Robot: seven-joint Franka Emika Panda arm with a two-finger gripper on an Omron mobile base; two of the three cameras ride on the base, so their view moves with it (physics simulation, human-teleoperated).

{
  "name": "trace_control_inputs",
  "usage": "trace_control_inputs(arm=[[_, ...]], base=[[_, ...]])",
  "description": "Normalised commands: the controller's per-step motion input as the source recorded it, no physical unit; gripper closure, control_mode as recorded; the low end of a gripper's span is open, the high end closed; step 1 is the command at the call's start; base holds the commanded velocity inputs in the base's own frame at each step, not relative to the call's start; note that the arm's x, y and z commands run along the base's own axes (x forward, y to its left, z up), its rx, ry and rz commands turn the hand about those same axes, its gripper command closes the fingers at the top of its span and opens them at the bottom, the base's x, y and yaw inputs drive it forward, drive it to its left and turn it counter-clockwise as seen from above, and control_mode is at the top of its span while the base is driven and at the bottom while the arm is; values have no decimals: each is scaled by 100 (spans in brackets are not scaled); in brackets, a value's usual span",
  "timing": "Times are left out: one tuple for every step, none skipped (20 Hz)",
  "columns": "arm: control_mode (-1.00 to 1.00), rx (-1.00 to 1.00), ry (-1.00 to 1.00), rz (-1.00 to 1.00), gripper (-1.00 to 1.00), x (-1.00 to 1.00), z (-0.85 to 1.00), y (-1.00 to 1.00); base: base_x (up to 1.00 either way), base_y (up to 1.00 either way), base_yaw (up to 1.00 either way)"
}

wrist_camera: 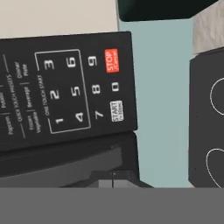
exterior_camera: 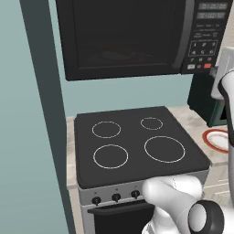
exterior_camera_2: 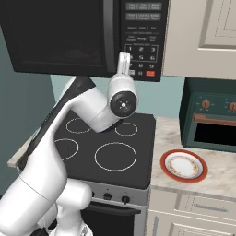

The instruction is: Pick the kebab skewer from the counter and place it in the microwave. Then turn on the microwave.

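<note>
Hand view puts the microwave point(wrist_camera: 65, 92) keypad right in front of me, rolled sideways, with the white START button point(wrist_camera: 116, 111) beside the orange STOP button point(wrist_camera: 111, 60). My gripper point(exterior_camera_2: 123, 62) has its fingers pressed together, holding nothing, raised just before that keypad. Behind the closed door glass point(exterior_camera: 123, 36) I make out something dim, possibly the kebab skewer; I cannot confirm. Below the microwave, the stovetop point(exterior_camera_2: 110, 147) and plate point(exterior_camera_2: 183, 166) carry no skewer. I judge placing done; pressing start remains.

Even, bright rendered light, soft faint shadows, no glare, hand view slightly blurry
</note>
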Motion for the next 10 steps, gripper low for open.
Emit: trace_control_inputs(arm=[[-100,9,-8,-1,100,0,-7,0],[-100,10,-8,-1,100,0,-6,0],[-100,9,-7,-1,100,0,-4,0],[-100,10,-6,-1,100,0,-4,0],[-100,9,-5,-1,100,0,-5,0],[-100,9,-5,-1,100,3,-6,0],[-100,9,-5,-1,100,4,-7,0],[-100,9,-5,-1,100,4,-6,0],[-100,9,-5,-1,100,5,-4,0],[-100,9,-5,-1,100,6,-4,0]], base=[[0,0,0],[0,0,0],[0,0,0],[0,0,0],[0,0,0],[0,0,0],[0,0,0],[0,0,0],[0,0,0],[0,0,0]])
